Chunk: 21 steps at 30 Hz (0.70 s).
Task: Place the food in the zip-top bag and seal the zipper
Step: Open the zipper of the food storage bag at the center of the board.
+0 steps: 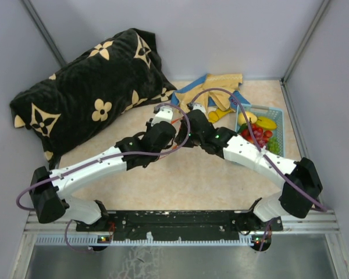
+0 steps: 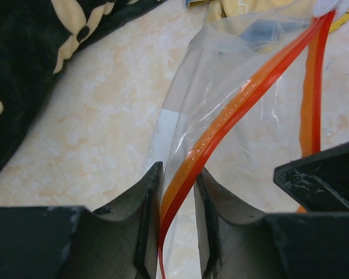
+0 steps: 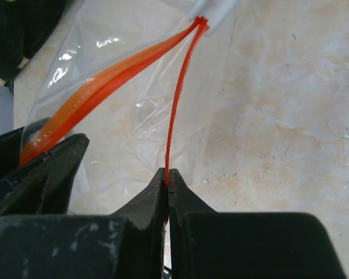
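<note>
The clear zip-top bag (image 2: 221, 64) is held up above the table between my two grippers; it also shows in the right wrist view (image 3: 122, 133). Its mouth is parted, and the red-orange zipper (image 2: 238, 104) splits into two strips that meet at the white tip (image 3: 212, 9). My left gripper (image 2: 177, 171) straddles the thicker strip, jaws slightly apart with a gap showing beside it. My right gripper (image 3: 168, 172) is shut on the thin strip (image 3: 177, 104). The food (image 1: 259, 131) lies in the light-blue basket (image 1: 277, 110) to the right. No food shows inside the bag.
A large black patterned cushion (image 1: 93, 99) fills the back left. A yellow-and-blue cloth (image 1: 218, 87) lies behind the bag, near the back wall. Both arms meet at mid-table, left gripper (image 1: 163, 122) and right gripper (image 1: 193, 127). Grey walls close in both sides.
</note>
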Tool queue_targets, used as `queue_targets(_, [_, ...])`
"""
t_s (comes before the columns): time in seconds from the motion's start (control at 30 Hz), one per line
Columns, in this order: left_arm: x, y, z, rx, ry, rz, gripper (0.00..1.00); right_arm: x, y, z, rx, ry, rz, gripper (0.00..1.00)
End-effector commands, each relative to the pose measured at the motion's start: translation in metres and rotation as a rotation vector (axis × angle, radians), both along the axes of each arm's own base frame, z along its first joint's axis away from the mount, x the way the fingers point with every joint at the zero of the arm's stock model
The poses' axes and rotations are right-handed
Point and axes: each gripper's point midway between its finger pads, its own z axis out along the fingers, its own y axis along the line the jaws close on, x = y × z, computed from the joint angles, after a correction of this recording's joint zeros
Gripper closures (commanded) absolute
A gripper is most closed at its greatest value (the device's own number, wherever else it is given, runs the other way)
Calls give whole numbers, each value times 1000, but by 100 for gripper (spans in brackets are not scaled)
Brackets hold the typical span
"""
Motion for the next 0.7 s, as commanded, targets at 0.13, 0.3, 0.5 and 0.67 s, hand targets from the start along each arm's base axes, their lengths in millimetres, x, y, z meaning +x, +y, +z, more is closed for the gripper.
queue_targets(0.13, [1,14,25,-63,-12,46,96,16,-11,22,31,-60,-52,88])
queue_targets(0.3, [-8,8,28,-149,36,37,100,18,0,24,67,-60,-26,75])
queue_targets(0.5, [-10,-1,27,-219,66,44,100,24,16,26,92,-51,7,65])
queue_targets(0.67, [-8,-3,28,-241,72,51,100,30,17,12,61,-36,8,64])
